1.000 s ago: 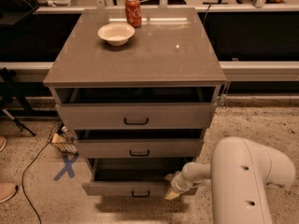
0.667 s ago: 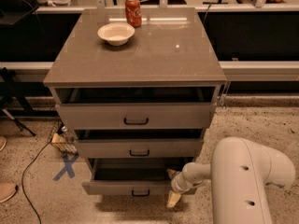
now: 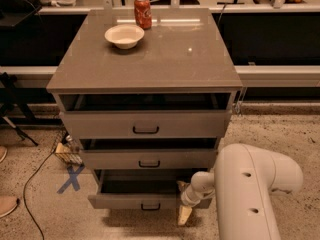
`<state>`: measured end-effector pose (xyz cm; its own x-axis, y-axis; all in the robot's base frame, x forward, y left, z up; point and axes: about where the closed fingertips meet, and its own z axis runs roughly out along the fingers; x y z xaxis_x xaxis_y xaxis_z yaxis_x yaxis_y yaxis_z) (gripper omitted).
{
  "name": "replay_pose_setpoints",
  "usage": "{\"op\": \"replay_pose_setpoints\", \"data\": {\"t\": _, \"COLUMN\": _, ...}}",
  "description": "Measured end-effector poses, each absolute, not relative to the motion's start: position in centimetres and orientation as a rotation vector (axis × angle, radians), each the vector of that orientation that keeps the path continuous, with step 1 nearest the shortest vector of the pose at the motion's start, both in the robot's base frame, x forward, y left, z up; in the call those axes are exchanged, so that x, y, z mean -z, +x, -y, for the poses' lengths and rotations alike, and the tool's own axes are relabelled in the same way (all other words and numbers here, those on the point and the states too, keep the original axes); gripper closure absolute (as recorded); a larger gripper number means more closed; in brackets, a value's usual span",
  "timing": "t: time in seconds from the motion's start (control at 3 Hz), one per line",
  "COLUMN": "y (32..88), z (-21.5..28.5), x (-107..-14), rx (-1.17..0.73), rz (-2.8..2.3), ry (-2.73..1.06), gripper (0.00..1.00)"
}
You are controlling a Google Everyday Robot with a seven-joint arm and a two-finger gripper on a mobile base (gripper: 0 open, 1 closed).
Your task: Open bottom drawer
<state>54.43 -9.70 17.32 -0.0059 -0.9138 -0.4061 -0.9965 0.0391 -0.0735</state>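
The grey-taupe three-drawer cabinet stands in the middle of the camera view, with all three drawers pulled partly out. The bottom drawer, with the slimmest front and a small black bar handle, sticks out the furthest. My gripper is at the right end of that drawer's front, at the end of my white arm. It is open: one tan fingertip is above the front's top edge and the other hangs below it. It holds nothing.
A white bowl and a red soda can stand on the cabinet top. A blue X is taped on the floor at the left, beside a black cable and small clutter. A shoe is at the left edge.
The gripper's lower fingertip has dropped below the bottom drawer's front, so the fingers stand wider apart. The drawers and the arm have barely moved.
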Motion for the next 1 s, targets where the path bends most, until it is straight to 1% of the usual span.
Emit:
{"op": "replay_pose_setpoints", "data": {"t": 0.33, "y": 53.9, "z": 9.3, "x": -16.5, "rx": -0.347, "rz": -2.02, "ry": -1.973, "gripper": 0.17}}
{"op": "replay_pose_setpoints", "data": {"t": 1.0, "y": 51.7, "z": 9.7, "x": -17.1, "rx": -0.363, "rz": -2.043, "ry": -1.979, "gripper": 0.63}}
